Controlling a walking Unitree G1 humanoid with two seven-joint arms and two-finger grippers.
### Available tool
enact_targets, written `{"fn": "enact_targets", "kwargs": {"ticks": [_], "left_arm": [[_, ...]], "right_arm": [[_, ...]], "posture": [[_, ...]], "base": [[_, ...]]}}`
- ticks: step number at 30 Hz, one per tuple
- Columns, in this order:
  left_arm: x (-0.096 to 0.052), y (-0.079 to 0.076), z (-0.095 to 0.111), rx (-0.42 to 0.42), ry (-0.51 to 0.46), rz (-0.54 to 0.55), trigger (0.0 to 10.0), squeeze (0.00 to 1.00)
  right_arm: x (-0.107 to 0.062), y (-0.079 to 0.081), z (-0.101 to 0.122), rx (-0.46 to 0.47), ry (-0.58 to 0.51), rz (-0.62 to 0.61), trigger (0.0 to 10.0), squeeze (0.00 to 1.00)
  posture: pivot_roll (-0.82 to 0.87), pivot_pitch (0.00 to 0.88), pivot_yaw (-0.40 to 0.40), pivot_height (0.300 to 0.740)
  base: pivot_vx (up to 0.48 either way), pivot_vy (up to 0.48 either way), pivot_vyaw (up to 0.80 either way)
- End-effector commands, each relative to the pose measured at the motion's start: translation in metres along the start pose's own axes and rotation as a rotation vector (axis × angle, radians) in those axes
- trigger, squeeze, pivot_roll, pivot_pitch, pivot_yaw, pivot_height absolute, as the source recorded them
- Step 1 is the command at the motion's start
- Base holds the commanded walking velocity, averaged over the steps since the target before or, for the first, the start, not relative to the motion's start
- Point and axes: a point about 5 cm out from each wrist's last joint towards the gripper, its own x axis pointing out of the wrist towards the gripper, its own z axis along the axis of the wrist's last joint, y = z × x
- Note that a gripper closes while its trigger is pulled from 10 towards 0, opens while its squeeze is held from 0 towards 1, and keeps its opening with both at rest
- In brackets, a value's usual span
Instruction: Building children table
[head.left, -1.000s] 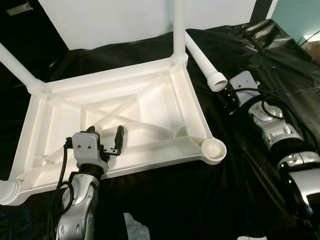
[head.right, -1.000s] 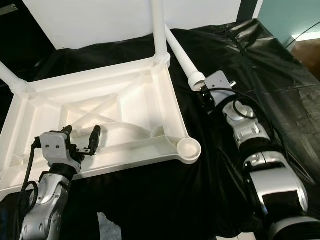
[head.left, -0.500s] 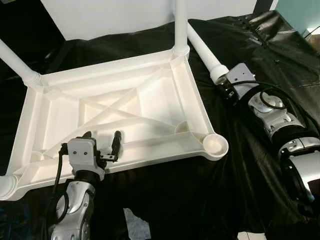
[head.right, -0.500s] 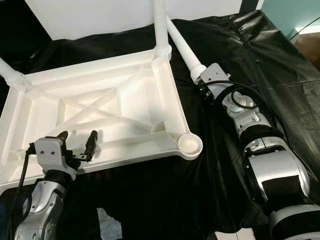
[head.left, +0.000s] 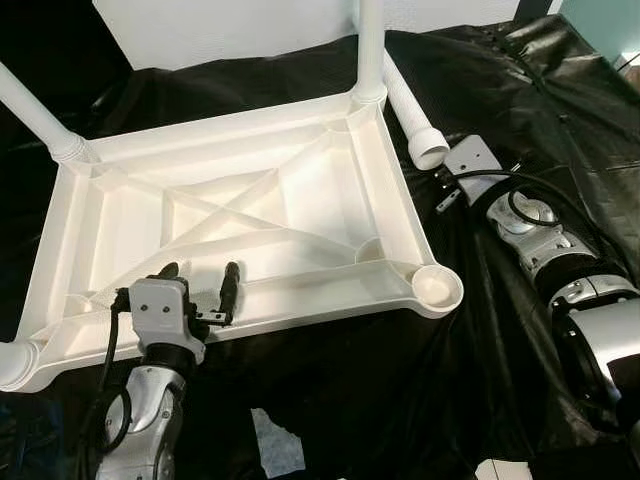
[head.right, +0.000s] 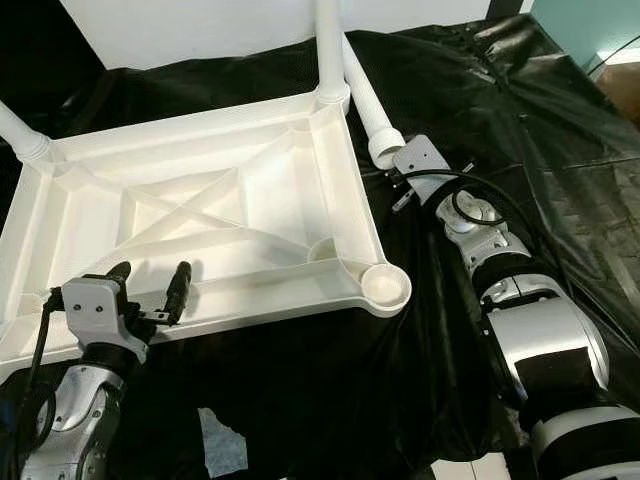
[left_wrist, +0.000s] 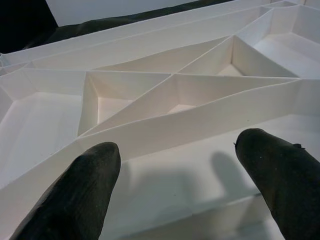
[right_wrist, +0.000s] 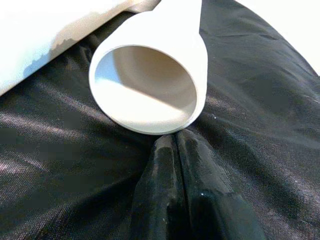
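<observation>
My right hand (right_wrist: 175, 150), clenched empty, touches the loose leg (head.left: 412, 118); a nudge could roll it away. My left hand (head.left: 198, 285) hovers released over the tabletop (head.left: 240, 215).

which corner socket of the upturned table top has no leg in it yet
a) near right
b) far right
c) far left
a: the near right socket of the table top is an open round cup, while white legs stand in the far left and far right corners.

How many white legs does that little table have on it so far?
3 fitted: far right corner, far left corner, near left corner. A fourth leg lies loose on the black sheet, by the right gripper.
</observation>
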Motion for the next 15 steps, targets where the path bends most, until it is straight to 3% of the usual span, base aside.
{"fn": "enact_targets", "kwargs": {"ticks": [1,2,4,5,6,7,15], "left_arm": [[-0.005,0.006,-0.006,0.016,0.045,0.04,10.0,0.0],[-0.005,0.005,-0.007,0.015,0.045,0.039,10.0,0.0],[-0.005,0.005,-0.007,0.015,0.045,0.039,10.0,0.0],[-0.003,0.003,-0.008,0.01,0.043,0.034,10.0,0.0],[-0.003,0.001,-0.009,0.008,0.041,0.031,10.0,0.0],[-0.002,0.0,-0.009,0.005,0.038,0.026,10.0,0.0],[0.008,-0.008,-0.008,-0.026,0.013,-0.008,10.0,0.0]], "right_arm": [[-0.005,0.003,-0.011,0.023,0.031,-0.037,0.0,0.0],[-0.005,0.004,-0.01,0.025,0.018,-0.057,0.6,0.0],[-0.005,0.004,-0.01,0.025,0.018,-0.057,0.6,0.0],[-0.007,0.005,-0.009,0.046,-0.003,-0.09,10.0,0.31],[-0.007,0.006,-0.009,0.06,-0.011,-0.103,10.0,0.31],[-0.008,0.007,-0.009,0.076,-0.018,-0.115,10.0,1.0],[-0.007,0.02,0.0,0.12,-0.047,-0.138,10.0,1.0]], "posture": [[0.3,0.239,0.091,0.74],[0.29,0.233,0.09,0.74],[0.29,0.233,0.09,0.74],[0.28,0.219,0.086,0.74],[0.28,0.219,0.086,0.74],[0.28,0.216,0.085,0.74],[0.26,0.181,0.074,0.74]], "base": [[0.0,0.0,0.0],[0.0,0.0,0.0],[0.0,0.0,0.0],[0.0,0.0,0.0],[0.0,0.0,0.0],[0.0,0.0,0.0],[0.0,0.0,0.0]]}}
